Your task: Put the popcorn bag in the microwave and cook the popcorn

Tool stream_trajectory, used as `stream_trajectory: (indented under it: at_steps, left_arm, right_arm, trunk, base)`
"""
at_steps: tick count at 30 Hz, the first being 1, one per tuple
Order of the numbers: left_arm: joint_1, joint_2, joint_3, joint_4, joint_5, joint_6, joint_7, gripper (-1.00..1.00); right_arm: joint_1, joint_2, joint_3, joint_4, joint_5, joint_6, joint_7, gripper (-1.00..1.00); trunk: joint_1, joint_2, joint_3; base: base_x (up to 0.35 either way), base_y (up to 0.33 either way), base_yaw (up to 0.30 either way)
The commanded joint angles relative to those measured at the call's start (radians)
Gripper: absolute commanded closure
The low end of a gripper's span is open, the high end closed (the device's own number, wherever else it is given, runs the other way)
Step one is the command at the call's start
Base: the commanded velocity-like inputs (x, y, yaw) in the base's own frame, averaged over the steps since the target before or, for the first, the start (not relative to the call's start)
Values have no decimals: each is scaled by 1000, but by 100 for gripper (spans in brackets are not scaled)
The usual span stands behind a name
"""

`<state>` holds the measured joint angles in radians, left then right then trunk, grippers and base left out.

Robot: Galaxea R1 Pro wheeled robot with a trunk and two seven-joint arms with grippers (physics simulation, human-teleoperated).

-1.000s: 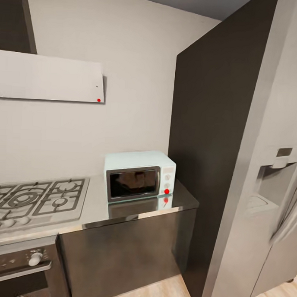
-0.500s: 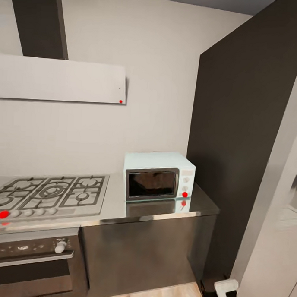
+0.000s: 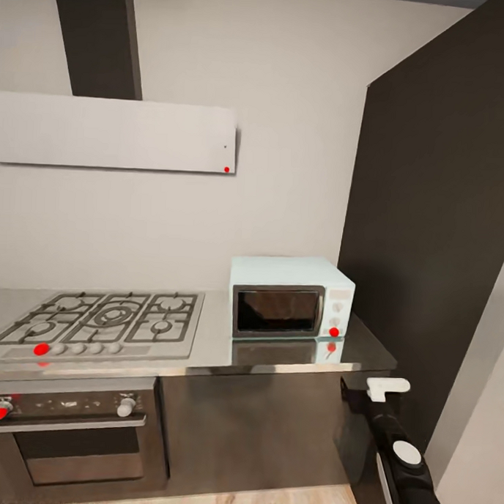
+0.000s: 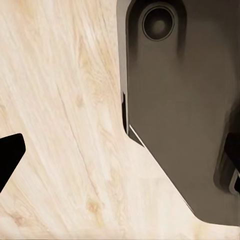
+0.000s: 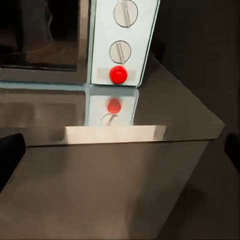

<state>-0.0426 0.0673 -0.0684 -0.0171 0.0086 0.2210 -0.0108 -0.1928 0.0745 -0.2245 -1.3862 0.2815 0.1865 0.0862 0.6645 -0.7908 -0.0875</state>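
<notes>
Mint-blue and boxy, the pale microwave with its dark glass door (image 3: 290,298) stands on the grey reflective steel countertop (image 3: 211,345) over dark glossy cabinets, at the slab's right end, just beside a tall dark panel (image 3: 428,238) and to the right of a steel gas hob with black grates (image 3: 102,320). Its door looks closed and faces the robot squarely; the box's long axis runs side to side along the wall, with the knob panel at its right end. In the right wrist view the panel shows two round knobs above a red dot (image 5: 118,74), mirrored in the steel below

Judging by this, the task has hardly begun: nothing is in either gripper, the door has not been opened, and no bag can be seen on the visible stretch of counter, so where it lies cannot be told from here. Finding and lifting the bag, opening the door, loading it, closing up and starting the heat all seem left to do

The right gripper (image 5: 120,150) points at the counter's front edge below the knob panel, its dark fingertips far apart at the frame's sides, released. The left gripper (image 4: 120,155) hangs over pale wooden floor (image 4: 60,125) and the robot's dark base (image 4: 185,100), likewise spread wide and empty
</notes>
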Motion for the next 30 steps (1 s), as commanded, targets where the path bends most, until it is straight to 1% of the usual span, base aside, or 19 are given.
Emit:
stream_trajectory:
  at_steps: [1,3,5,6,7,8,11,13,17,19,22,26,30]
  left_arm:
    - [0,0,-7,-2,1,5,-1,-100]
    - [0,0,-7,-3,1,5,-1,-100]
    - [0,0,-7,-3,1,5,-1,-100]
    - [0,0,-7,-3,1,5,-1,-100]
    - [0,0,-7,-3,1,5,-1,-100]
    - [0,0,-7,-3,1,5,-1,-100]
    - [0,0,-7,-3,1,4,-1,-100]
    - [0,0,-7,-3,1,4,-1,-100]
    - [0,-3,-7,-3,1,4,-1,-100]
    - [0,-4,-7,-3,1,4,-1,-100]
    - [0,-6,-7,-3,1,4,-1,-100]
    - [0,-6,-7,-3,1,4,-1,-100]
    - [0,-6,-7,-3,1,3,-1,-100]
  right_arm:
    - [-19,1,-2,-13,9,29,10,-100]
    - [-46,-1,0,-19,9,61,10,-100]
    - [-87,-3,0,-22,9,94,9,-100]
    - [-108,-3,0,-22,8,110,9,-100]
    - [-142,-7,0,-23,8,138,8,-100]
    - [-179,-14,0,-23,8,177,8,-100]
    - [-244,-40,-1,-23,7,260,8,-100]
    - [-261,-46,-1,-24,7,277,7,-100]
    - [-272,-49,-3,-24,7,288,7,-100]
    - [-273,-50,-19,-23,7,290,8,-100]
    - [-273,-50,-30,-14,7,292,8,-100]
    - [-274,-50,-29,3,7,292,9,-100]
    - [-274,-50,-25,53,7,289,10,-100]
  trunk:
    - [0,-1,-3]
    - [0,-1,-6]
    - [0,-1,-10]
    - [0,-1,-11]
    - [0,-1,-13]
    - [0,-1,-14]
    - [0,-1,-19]
    - [0,-1,-22]
    - [0,-1,-25]
    - [0,-1,-25]
    - [0,-1,-25]
    - [0,-1,-25]
    - [0,-1,-25]
  base:
    - [0,0,97]
    - [0,0,93]
    - [0,0,91]
    - [0,0,90]
    - [0,0,90]
    - [0,0,89]
    - [0,0,89]
    - [0,0,86]
    - [67,-81,33]
    - [162,-219,5]
    - [176,-240,2]
    - [177,-232,0]
    - [49,-62,0]
